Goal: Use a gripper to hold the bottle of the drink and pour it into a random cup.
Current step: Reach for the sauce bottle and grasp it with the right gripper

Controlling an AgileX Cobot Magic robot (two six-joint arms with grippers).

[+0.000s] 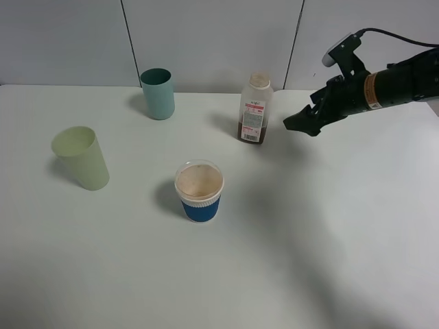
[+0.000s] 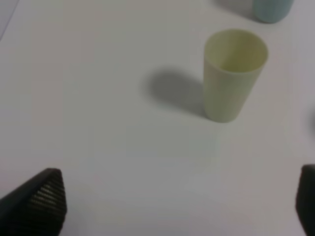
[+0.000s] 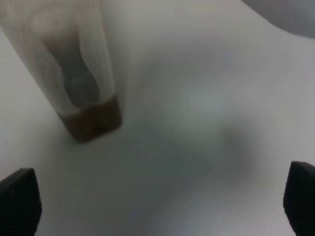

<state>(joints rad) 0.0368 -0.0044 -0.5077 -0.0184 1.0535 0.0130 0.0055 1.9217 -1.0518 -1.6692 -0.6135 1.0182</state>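
The bottle of the drink [image 1: 254, 110] stands upright at the back of the white table, beige cap on, brown liquid low inside. It shows blurred and close in the right wrist view [image 3: 74, 73]. My right gripper [image 1: 300, 124] hangs just right of the bottle, open and empty, apart from it; its fingertips [image 3: 19, 201] show wide apart. The cup [image 1: 199, 190] with the blue sleeve stands at the table's middle, in front of the bottle. My left gripper [image 2: 179, 206] is open and empty, out of the high view.
A teal tumbler [image 1: 158, 93] stands at the back left, also at the edge of the left wrist view [image 2: 269, 10]. A pale yellow-green tumbler [image 1: 81, 157] stands at the left, seen from the left wrist too [image 2: 232, 73]. A grey panelled wall [image 1: 206, 41] backs the table.
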